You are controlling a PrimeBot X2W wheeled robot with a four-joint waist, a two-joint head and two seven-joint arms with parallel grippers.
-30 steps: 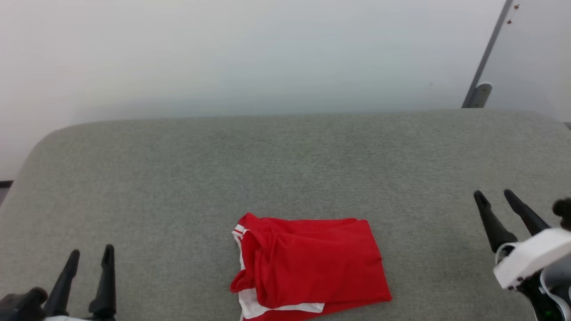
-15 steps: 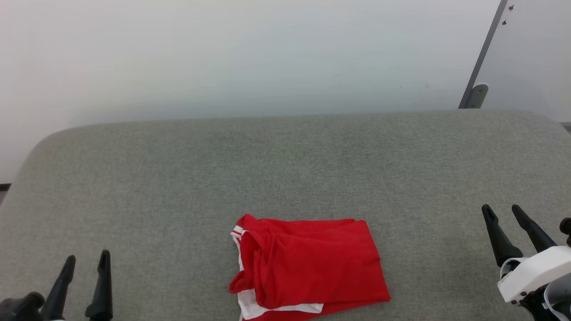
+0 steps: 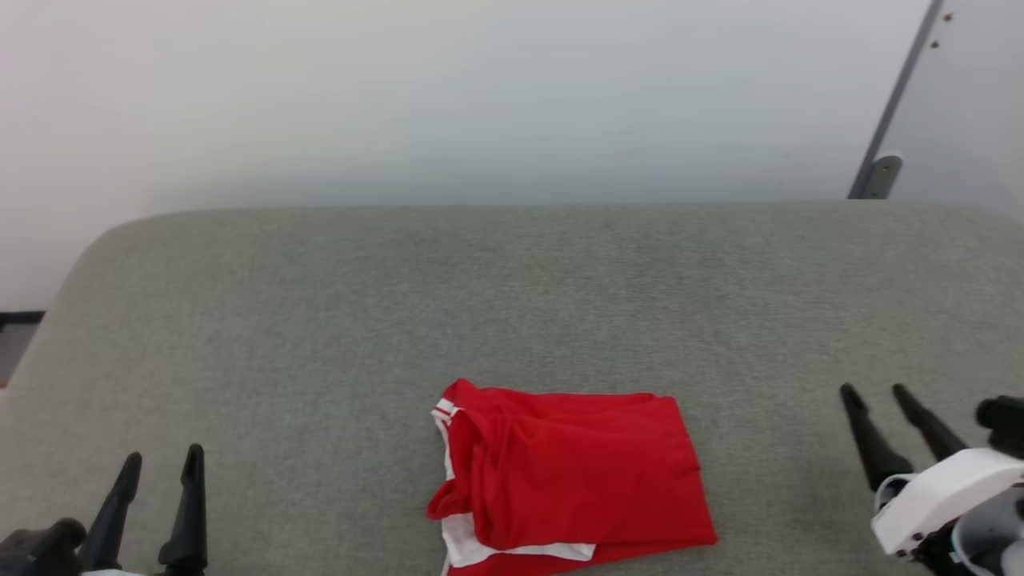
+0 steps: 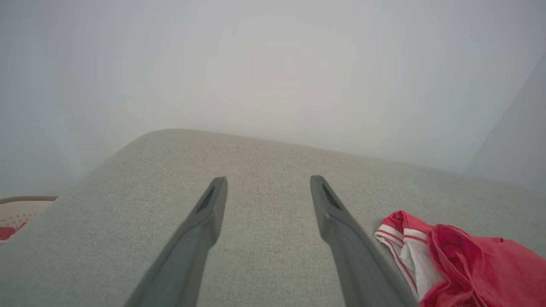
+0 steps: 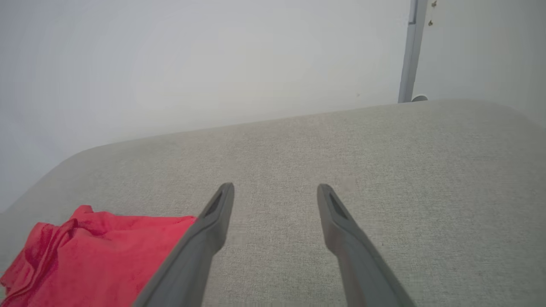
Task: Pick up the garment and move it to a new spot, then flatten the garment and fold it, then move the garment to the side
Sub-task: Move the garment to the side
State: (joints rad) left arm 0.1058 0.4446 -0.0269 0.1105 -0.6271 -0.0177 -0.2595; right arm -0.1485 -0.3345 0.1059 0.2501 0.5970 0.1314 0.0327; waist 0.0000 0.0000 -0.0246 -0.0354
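Note:
The garment, a red T-shirt folded into a rough rectangle with white sleeve fabric and striped trim along its left edge, lies on the grey padded table near the front edge, centre. In the left wrist view the garment sits right of the fingers; in the right wrist view the garment sits to their left. My left gripper is open at the lower left, well apart from the shirt. At the lower right my right gripper is open too, nothing between its fingers.
A pale wall rises behind the table. A grey metal post with a foot stands at the back right. The table's rounded left corner drops to the floor, where a pale basket with red cloth in it stands in the left wrist view.
The head camera has shifted a little, so the whole scene slid right. My right gripper has barely moved. The garment lies unchanged.

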